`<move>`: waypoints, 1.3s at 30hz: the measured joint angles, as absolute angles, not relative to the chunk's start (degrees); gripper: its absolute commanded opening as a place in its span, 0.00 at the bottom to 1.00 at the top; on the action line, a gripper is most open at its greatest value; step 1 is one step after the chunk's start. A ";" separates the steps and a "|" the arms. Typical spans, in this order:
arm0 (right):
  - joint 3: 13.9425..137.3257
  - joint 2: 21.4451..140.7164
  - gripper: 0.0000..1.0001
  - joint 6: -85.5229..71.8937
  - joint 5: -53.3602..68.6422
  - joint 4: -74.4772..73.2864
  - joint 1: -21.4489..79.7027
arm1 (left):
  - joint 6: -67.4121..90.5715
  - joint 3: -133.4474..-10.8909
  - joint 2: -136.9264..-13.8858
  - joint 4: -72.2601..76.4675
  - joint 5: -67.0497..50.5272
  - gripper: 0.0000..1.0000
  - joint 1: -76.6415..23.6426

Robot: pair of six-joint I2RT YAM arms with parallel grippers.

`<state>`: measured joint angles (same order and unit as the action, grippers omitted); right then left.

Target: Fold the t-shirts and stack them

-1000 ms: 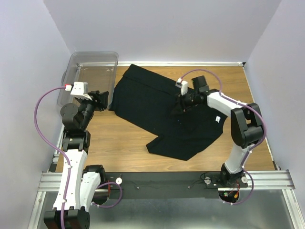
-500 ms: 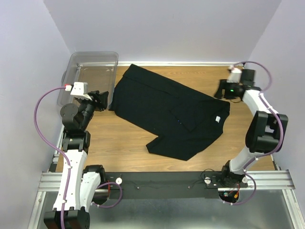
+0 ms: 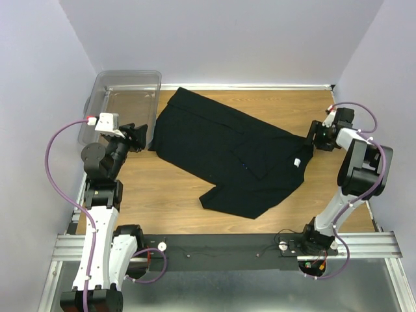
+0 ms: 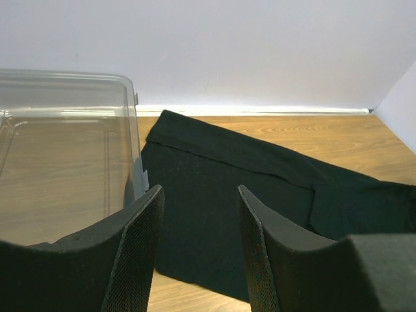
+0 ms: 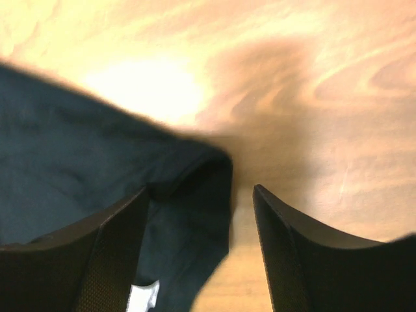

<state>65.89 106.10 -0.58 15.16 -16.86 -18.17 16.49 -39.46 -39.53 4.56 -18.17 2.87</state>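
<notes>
One black t-shirt [image 3: 221, 153] lies spread and partly folded across the wooden table, its white neck tag [image 3: 296, 162] near the right end. My right gripper [image 3: 312, 139] hovers low at the shirt's right corner. In the right wrist view its jaws [image 5: 201, 190] stand open, with the cloth's corner [image 5: 97, 149] and the tag [image 5: 143, 296] beneath and between them, not pinched. My left gripper [image 3: 139, 137] is raised by the shirt's left edge. It [image 4: 200, 195] stands open with nothing between its fingers, looking over the shirt [image 4: 260, 188].
A clear plastic bin [image 3: 123, 97] stands at the back left, next to the shirt's left edge; its wall [image 4: 133, 156] is close to my left fingers. Bare wood [image 3: 162, 188] lies in front of the shirt. Walls close the table on three sides.
My right gripper left the shirt's middle, swung out to the far right, then came back down at the shirt's right corner with its jaws wider. The left arm has not moved.
</notes>
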 measured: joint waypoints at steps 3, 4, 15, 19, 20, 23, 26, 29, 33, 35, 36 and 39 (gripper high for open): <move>67.44 108.14 0.40 -1.19 15.20 -15.38 -19.25 | 16.49 -39.46 -39.48 4.56 -18.17 0.57 2.87; 67.64 108.55 0.34 -1.41 15.22 -15.03 -19.62 | 16.49 -39.46 -39.48 4.56 -18.17 0.57 2.87; 79.70 118.58 0.01 -1.93 18.33 -15.05 -23.35 | 16.49 -39.46 -40.07 4.56 -18.17 0.57 2.87; 90.39 125.89 0.01 -2.04 18.09 -15.20 -23.35 | 16.49 -39.48 -41.12 4.58 -18.17 0.57 2.87; 93.73 127.83 0.01 -2.15 17.78 -15.70 -23.35 | 16.47 -39.46 -41.45 4.58 -18.17 0.57 2.87; 103.66 134.30 0.04 -3.03 14.81 -15.51 -23.22 | 16.45 -39.46 -42.37 4.56 -18.17 0.57 2.87; 111.87 139.22 0.25 -3.57 9.41 -15.53 -22.37 | 16.27 -39.46 -43.07 4.54 -18.17 0.57 2.87; 114.28 140.40 0.53 -1.76 3.22 -15.55 -20.95 | 16.27 -39.46 -43.46 4.67 -18.20 0.57 2.87; 109.40 137.03 0.76 4.27 -2.94 -13.91 -16.91 | 17.39 -39.46 -46.15 5.67 -18.70 0.56 2.87; 104.29 132.66 0.80 6.87 -4.21 -12.80 -14.37 | 18.37 -39.40 -48.56 5.61 -19.05 0.56 2.87; 101.49 130.69 0.81 8.67 -4.58 -11.49 -13.43 | 19.55 -39.27 -49.76 5.63 -19.46 0.55 2.87; 87.57 117.80 0.91 16.03 -4.21 -10.07 -9.23 | 23.44 -37.52 -52.21 5.32 -20.43 0.55 2.52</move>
<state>87.57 117.80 16.03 -4.21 -10.07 -9.23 23.44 -37.52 -52.21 5.32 -20.43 2.52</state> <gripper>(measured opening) 0.843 0.550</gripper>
